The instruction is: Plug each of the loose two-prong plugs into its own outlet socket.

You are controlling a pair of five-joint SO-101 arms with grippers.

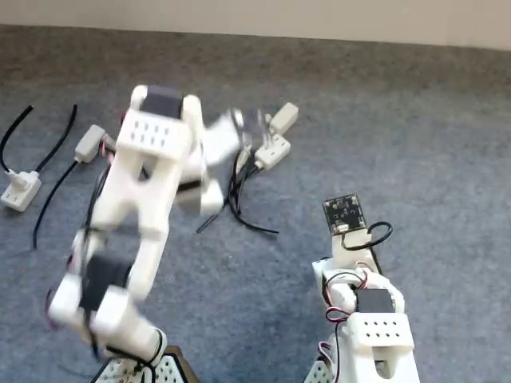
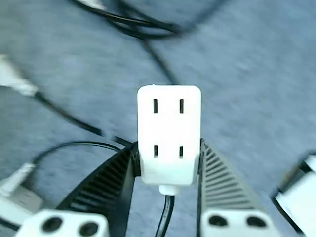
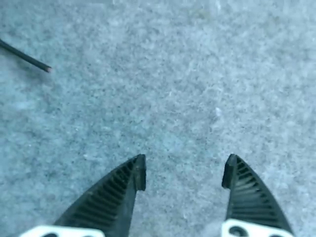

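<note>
The socket block sits in the middle of the left wrist view, a white piece with two pairs of slots on the face turned to the camera. Its black cord runs out of the lower end, between the jaws. The left jaws are closed onto it, one ribbed pad against each long side near the cord end, so the slotted face and the far half stand free. It hangs clear of the desk.

It looks like hard, smooth plastic: light and stiff, not fragile. It is likely to slip or twist in the pinch when a plug is pushed in, and the cord will drag on it. The flat sides, as gripped now, seem the right place to hold. A plug is best taken by its body, not by prongs or cord.

In the high view the left arm reaches to the upper middle of the frame, near a second block, a third block and a tangle of black cords. What looks like a plug and a fourth block lie toward the left edge, well apart from them. The right arm stands at the lower right. The right jaws are partly open over bare grey desk with nothing between them, and a cord end lies off at the upper left.
</note>
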